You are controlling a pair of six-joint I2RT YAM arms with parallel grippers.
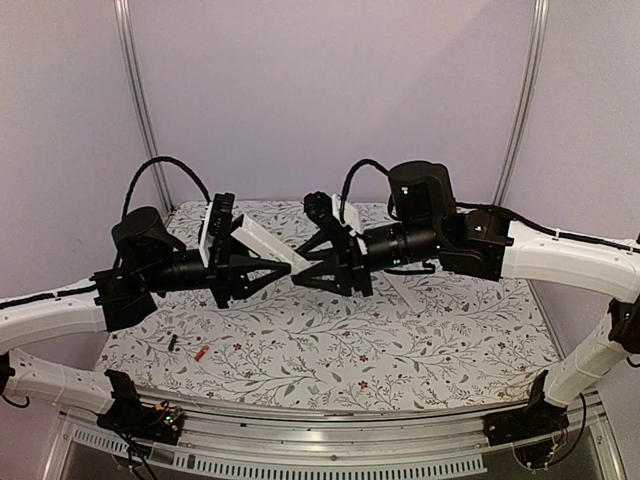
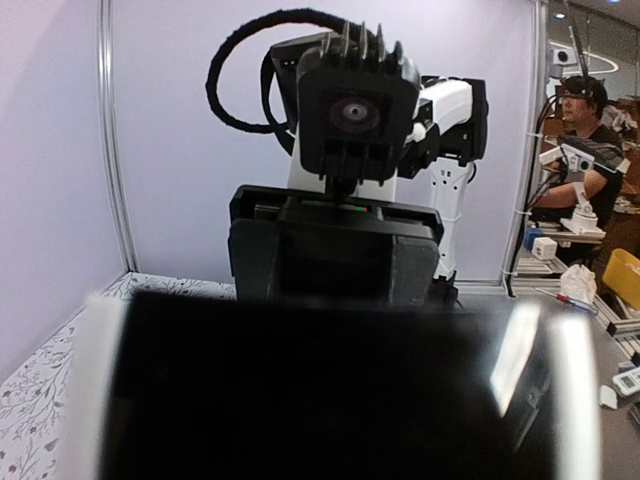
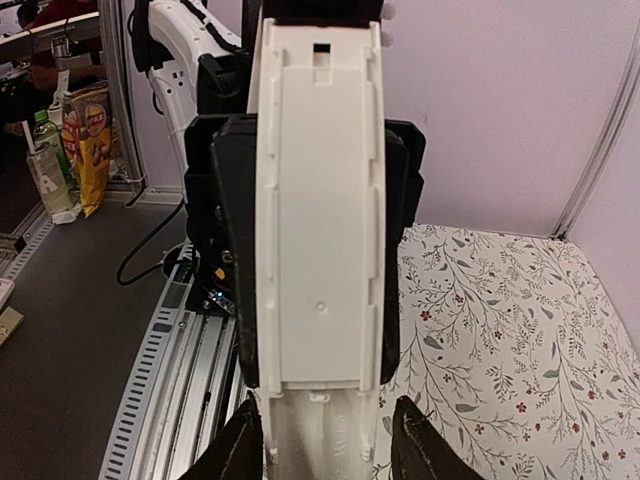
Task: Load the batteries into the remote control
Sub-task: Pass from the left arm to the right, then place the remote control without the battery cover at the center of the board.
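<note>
Left gripper (image 1: 280,264) pinches the remote control (image 1: 262,238) aloft and right gripper is closing around its end, while the black battery (image 1: 172,343) and red-orange battery (image 1: 201,352) lie at the table's (image 1: 420,340) 8 o'clock, so seemingly 0 of 2 loaded.

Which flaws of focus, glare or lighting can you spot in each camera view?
Top external: even, soft light, no hard shadows. Left wrist: a dark out-of-focus mass fills the lower half, with a white glare streak at its right. Right wrist: the remote control is sharp, the near fingertips blurred.

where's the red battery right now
In the top view, the red-orange battery lies on the table near its left front corner, just right of the black battery.
</note>
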